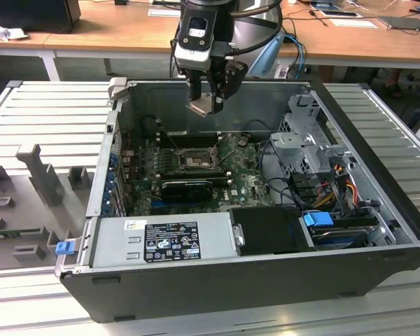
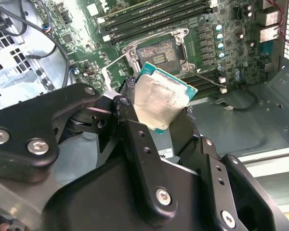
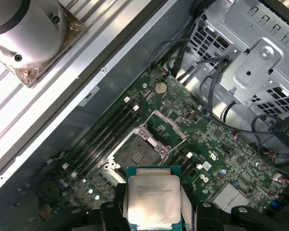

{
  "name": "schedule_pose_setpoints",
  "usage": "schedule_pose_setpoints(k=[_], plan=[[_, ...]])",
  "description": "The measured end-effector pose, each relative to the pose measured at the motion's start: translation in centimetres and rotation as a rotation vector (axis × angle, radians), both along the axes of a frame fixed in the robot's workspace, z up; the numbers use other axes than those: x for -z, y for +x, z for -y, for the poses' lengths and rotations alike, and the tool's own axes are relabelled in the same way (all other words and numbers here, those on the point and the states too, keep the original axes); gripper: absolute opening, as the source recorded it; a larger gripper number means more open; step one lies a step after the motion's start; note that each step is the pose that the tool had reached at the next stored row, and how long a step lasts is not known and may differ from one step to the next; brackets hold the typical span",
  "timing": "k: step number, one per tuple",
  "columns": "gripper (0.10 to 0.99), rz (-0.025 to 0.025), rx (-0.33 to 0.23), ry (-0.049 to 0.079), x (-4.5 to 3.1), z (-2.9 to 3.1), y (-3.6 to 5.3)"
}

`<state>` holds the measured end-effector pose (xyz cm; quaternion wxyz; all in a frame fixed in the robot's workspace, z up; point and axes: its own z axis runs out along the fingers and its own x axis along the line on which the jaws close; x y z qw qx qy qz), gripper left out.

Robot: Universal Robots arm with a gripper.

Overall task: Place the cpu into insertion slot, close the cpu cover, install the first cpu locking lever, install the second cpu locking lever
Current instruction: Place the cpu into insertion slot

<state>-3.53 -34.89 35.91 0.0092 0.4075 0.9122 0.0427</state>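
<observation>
While claw (image 2: pixel 160 124) grips it, cpu (image 2: pixel 160 98) tilted, above insertion slot (image 2: pixel 158 54)

A robotics lab or workshop: an opened computer case (image 1: pixel 252 280) lies on a ribbed metal worktop (image 1: pixel 49 119), grey jigs (image 1: pixel 42 175) beside it, wooden desks (image 1: pixel 126 35) with papers (image 1: pixel 353 23) beyond the far edge.

Gripper (image 1: pixel 210 98) clamping the cpu (image 1: pixel 200 107) high over open computer case (image 1: pixel 266 280), insertion slot (image 1: pixel 194 161) well below on green motherboard (image 1: pixel 248 178), grey power supply (image 1: pixel 161 241) at front
</observation>
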Motion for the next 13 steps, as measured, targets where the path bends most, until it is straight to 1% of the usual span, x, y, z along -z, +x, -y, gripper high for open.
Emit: schedule_pose_setpoints(k=[3,8,13], plan=[[0.529,0.0000,0.008,0.000,0.03,0.00,-0.04],[0.529,0.0000,0.039,0.000,0.07,0.00,-0.05],[0.529,0.0000,0.090,0.000,0.10,0.00,-0.05]])
